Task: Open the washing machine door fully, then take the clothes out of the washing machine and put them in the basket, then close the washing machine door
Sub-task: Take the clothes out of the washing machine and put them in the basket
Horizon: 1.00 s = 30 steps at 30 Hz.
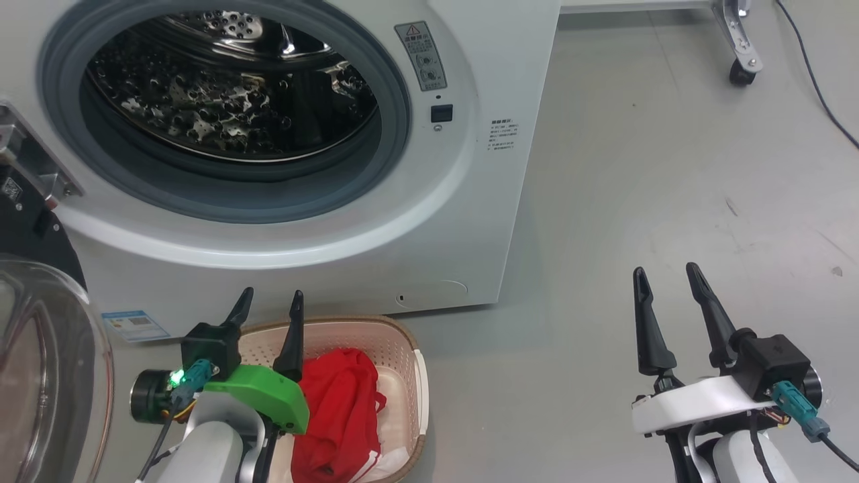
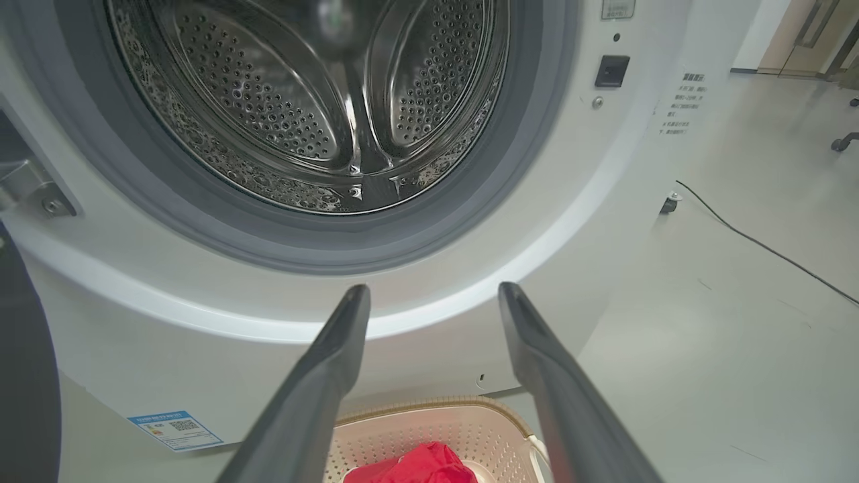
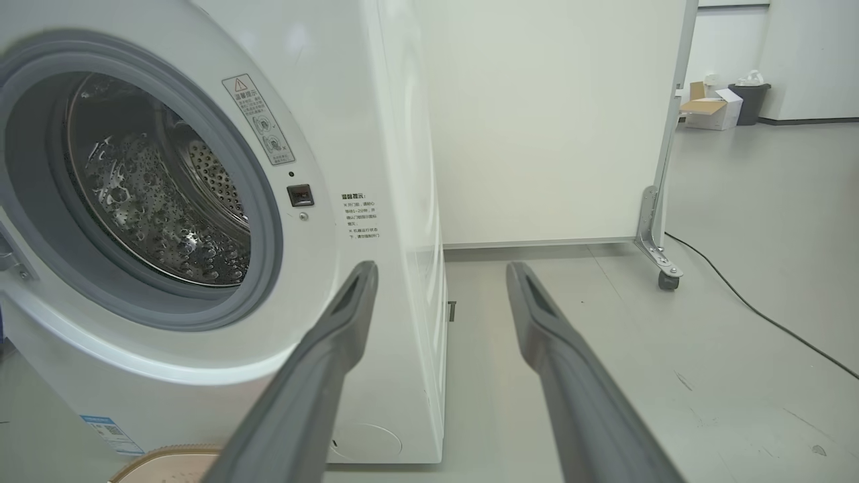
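washing machine (image 1: 456, 221): big white glossy box, front-loader, round mouth ringed w/ a thick matte grey rubber gasket (image 1: 396, 100). inside, the steel drum (image 1: 221, 100) is shiny, perforated w/ rows of small holes & moulded ribs. washing machine door (image 1: 40, 349) stands open at the left edge of the head view: wide glossy black rim, bulging clear glass bowl, bare-metal hinge (image 1: 33, 161) bolted to the white front. small blue label sticker (image 1: 134, 325) sits low on the front panel. basket (image 1: 396, 342) is on the floor (image 1: 671, 168) just in front of the machine, below the mouth: cream plastic, rounded-rectangular, walls dotted w/ holes, brown woven-look rim, white side handle. clothes (image 1: 339, 409) lie inside the basket, a crumpled red fabric heap w/ a bit of white trim at the bottom. left claw (image 1: 272, 292) hangs above the basket's left side, two long dark tapered fingers spread apart, gripping nothing; a green plastic piece (image 1: 258, 396) sits on its wrist. right claw (image 1: 665, 268) is well off to the right over the smooth grey floor, fingers likewise spread wide, empty. a thin black cable (image 1: 812, 74) snakes across the floor at far right.
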{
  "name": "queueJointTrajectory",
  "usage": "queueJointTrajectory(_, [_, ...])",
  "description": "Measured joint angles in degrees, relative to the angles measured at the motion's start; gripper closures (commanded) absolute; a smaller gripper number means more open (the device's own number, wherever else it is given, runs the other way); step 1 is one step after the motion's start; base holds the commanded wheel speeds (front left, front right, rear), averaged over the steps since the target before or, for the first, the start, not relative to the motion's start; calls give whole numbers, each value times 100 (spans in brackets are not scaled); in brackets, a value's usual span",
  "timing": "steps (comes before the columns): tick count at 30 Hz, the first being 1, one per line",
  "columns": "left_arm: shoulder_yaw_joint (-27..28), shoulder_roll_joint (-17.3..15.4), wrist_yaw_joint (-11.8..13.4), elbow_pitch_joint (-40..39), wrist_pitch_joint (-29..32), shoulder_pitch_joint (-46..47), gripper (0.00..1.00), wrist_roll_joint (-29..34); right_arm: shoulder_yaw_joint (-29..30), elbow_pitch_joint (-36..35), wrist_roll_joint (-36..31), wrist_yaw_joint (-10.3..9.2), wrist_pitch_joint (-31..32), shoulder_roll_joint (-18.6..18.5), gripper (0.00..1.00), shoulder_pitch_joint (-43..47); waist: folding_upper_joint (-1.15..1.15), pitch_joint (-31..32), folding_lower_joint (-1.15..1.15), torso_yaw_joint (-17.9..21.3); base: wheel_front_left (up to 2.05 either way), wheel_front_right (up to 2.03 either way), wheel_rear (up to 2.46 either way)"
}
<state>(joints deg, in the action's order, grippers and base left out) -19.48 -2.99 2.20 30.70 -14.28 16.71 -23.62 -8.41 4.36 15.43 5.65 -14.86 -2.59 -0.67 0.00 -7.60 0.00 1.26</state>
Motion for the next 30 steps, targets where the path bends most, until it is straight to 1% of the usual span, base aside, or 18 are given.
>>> queueJointTrajectory(3, [70, -29, 56, -250, -1, -105, 0, 26, -12, 23, -1, -24, 0, 3, 0, 75, 0, 137, 0, -24, 0, 0, 0])
queueJointTrajectory(7, [99, -100, 62, -537, -1, -285, 0, 78, -27, 53, -1, -27, 0, 5, 0, 248, 0, 312, 0, -67, 0, 0, 0])
queueJointTrajectory(18, [121, -326, 163, -1017, -1, -1078, 0, 112, -141, 65, 1, -86, 0, 16, 0, 617, 0, 722, 0, -221, 0, 0, 0])
queueJointTrajectory(20, [149, -343, 194, -1135, 0, -1197, 0, 112, -146, 30, 7, -127, 0, 16, 0, 679, 0, 769, 0, -253, 0, 0, 0])
queueJointTrajectory(23, [220, -371, 212, -1317, -1, -1368, 0, 112, -185, 2, 7, -134, 0, 22, 0, 732, 0, 806, 0, -281, 0, 0, 0])
queueJointTrajectory(24, [231, -382, 213, -1368, -1, -1414, 0, 112, -189, -5, 7, -174, 0, 22, 0, 738, 0, 811, 0, -283, 0, 0, 0])
queueJointTrajectory(30, [290, -411, 283, -1697, -1, -1642, 0, 111, -267, -33, 8, -227, 0, 25, 0, 903, 0, 826, 0, -256, 0, 0, 0])
